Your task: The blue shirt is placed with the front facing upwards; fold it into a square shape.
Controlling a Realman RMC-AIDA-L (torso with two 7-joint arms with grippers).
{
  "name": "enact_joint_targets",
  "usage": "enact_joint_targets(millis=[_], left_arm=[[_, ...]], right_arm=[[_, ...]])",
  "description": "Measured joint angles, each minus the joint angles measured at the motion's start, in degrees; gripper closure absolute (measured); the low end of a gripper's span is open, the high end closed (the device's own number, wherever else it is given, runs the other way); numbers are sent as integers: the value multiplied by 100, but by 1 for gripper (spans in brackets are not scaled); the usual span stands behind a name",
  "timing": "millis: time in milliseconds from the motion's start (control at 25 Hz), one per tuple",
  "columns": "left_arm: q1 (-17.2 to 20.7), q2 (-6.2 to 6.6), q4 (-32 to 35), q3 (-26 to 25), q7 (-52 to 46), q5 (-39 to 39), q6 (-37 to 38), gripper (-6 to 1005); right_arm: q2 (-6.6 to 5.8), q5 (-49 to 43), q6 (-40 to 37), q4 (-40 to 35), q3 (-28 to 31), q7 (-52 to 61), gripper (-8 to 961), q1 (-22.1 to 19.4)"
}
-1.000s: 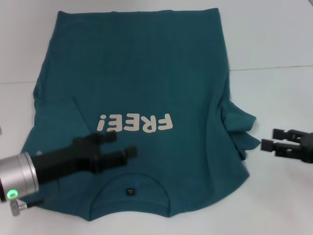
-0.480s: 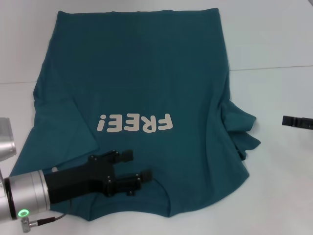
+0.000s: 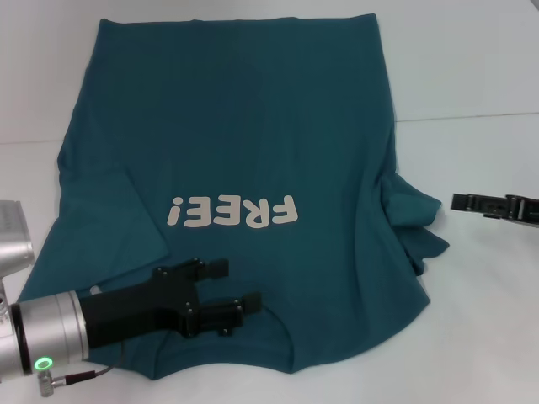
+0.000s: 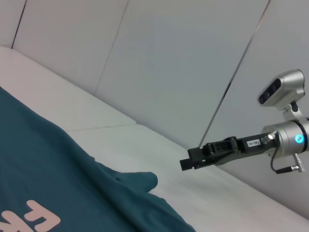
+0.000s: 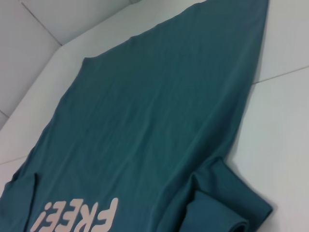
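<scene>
Directly under the left tool [image 3: 226, 286], whose fingers stand apart, lies the blue shirt [image 3: 253, 135], collar end nearest, spread lengthwise on the counter [image 3: 472, 76]; the right tool [image 3: 459, 202], also open, hangs beside the bunched sleeve.

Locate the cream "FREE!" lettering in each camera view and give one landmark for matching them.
Head view: cream "FREE!" lettering sits mid-chest on the dark teal-blue cotton T-shirt.
Left wrist view: only parts of two letters show at the bottom corner.
Right wrist view: lettering at the bottom.
Shared landmark: the bunched sleeve.
</scene>
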Motion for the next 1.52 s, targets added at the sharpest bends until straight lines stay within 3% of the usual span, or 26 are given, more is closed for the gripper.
enact_joint_targets(millis=[360,1200,1520], left_arm=[[-20,-8,-9,0,0,33,-166,80],[-99,11,-3,-1,0,89,-217,79],[-97,11,-3,0,0,87,-225,79]], right_arm=[[172,42,365,258,-30,-289,37,246],[200,22,867,748,-136,-290,41,449],[267,40,1272,918,-256,-293,49,574]])
